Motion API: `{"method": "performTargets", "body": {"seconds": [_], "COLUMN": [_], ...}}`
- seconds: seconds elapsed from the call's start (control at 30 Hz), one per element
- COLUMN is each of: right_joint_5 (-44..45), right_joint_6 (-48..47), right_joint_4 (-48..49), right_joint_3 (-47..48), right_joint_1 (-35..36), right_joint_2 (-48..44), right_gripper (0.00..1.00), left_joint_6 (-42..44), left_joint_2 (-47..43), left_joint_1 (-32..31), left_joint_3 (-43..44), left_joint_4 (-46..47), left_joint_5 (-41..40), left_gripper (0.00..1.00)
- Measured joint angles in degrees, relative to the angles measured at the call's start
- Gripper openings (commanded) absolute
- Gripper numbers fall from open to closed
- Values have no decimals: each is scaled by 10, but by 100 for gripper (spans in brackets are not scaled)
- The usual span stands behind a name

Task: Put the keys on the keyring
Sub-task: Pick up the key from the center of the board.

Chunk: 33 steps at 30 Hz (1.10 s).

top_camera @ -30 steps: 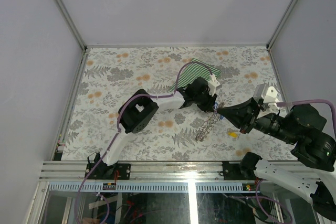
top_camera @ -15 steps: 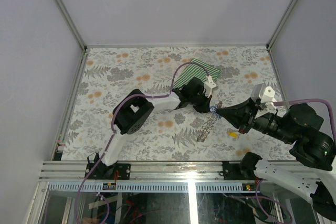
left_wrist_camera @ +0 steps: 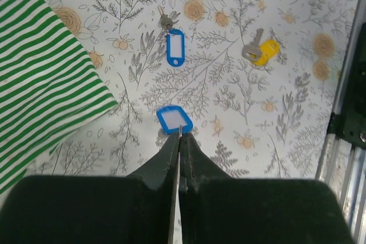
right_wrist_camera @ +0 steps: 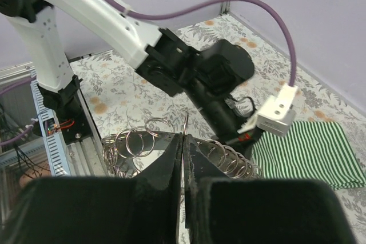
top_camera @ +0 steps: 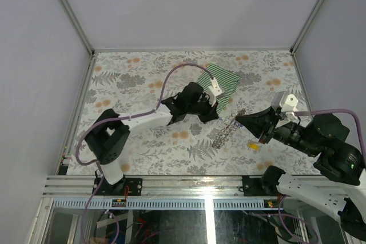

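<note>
My left gripper [left_wrist_camera: 180,135] is shut on the thin metal loop of a blue key [left_wrist_camera: 175,120], which hangs just past its tips above the table. A second blue key [left_wrist_camera: 175,47] and a yellow key [left_wrist_camera: 260,50] lie further out on the floral cover. In the top view the left gripper [top_camera: 219,117] sits just left of my right gripper [top_camera: 238,118]. The right gripper [right_wrist_camera: 184,135] is shut on one ring of the keyring [right_wrist_camera: 134,141], a silvery chain of rings that droops to both sides. From above, the keyring [top_camera: 225,134] hangs down toward the table.
A green-and-white striped cloth [top_camera: 223,77] lies behind the left gripper, and shows again as the cloth [left_wrist_camera: 40,78] at the left of that wrist view. The yellow key [top_camera: 252,145] lies under the right arm. A metal rail [top_camera: 183,184] runs along the near edge.
The left gripper's jaws closed and the left arm swung back to the left, a little away from the right gripper. The right gripper still holds the keyring in nearly the same spot.
</note>
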Motion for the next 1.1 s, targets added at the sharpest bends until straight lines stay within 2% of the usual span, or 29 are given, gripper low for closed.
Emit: {"method": "performTargets", "body": {"seconds": [0.33, 0.7, 0.9, 1.1], "right_joint_5": [-24, -113, -163, -185], "right_joint_6": [-68, -228, -325, -395], "right_joint_4": [41, 157, 241, 269], "right_joint_3": [-35, -157, -212, -230], "right_joint_1": [0, 0, 0, 0], "right_joint_2": [-9, -13, -13, -5], "right_gripper": [0, 0, 0, 0], "left_joint_6": [66, 100, 97, 86], "left_joint_2": [-245, -482, -553, -573], "left_joint_1": [2, 3, 4, 4], "left_joint_3": [-123, -129, -126, -96], "left_joint_4": [-10, -126, -178, -209], "left_joint_5": [-18, -7, 25, 70], "left_gripper": [0, 0, 0, 0]}}
